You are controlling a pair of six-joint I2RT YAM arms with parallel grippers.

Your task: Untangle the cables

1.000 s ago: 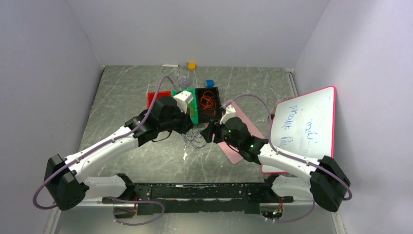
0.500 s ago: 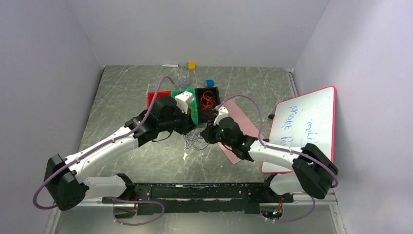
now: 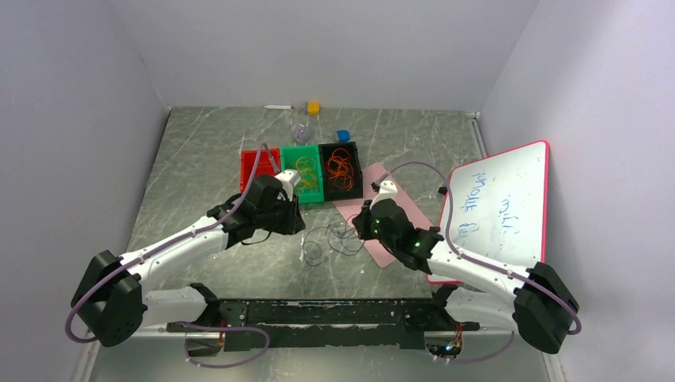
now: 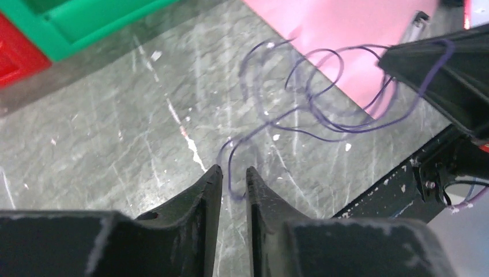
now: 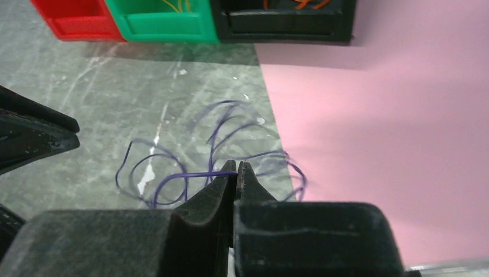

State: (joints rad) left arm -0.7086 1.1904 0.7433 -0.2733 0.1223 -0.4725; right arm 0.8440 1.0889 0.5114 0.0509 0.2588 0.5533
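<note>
A loose tangle of dark purple cables [image 3: 333, 239] lies on the grey table between my two grippers, partly over the edge of a pink sheet [image 3: 388, 208]. My right gripper [image 5: 237, 168] is shut on one purple cable strand [image 5: 193, 173] at the tangle's right side. My left gripper [image 4: 232, 171] hangs low over the tangle's left end with its jaws a little apart. A purple loop [image 4: 230, 182] runs through that gap and is not pinched. Yellow cables [image 3: 305, 169] lie in the green bin and orange cables [image 3: 341, 167] in the black bin.
A red bin [image 3: 256, 159], a green bin [image 3: 312, 196] and a black bin [image 3: 357, 189] stand in a row behind the tangle. A whiteboard [image 3: 497, 208] leans at the right. A yellow cube [image 3: 314, 107] and a blue object [image 3: 343, 135] lie near the back wall.
The left arm drew back from the bins toward the near left and its jaws parted. The right gripper closed on a purple strand and pulled right, spreading the tangle.
</note>
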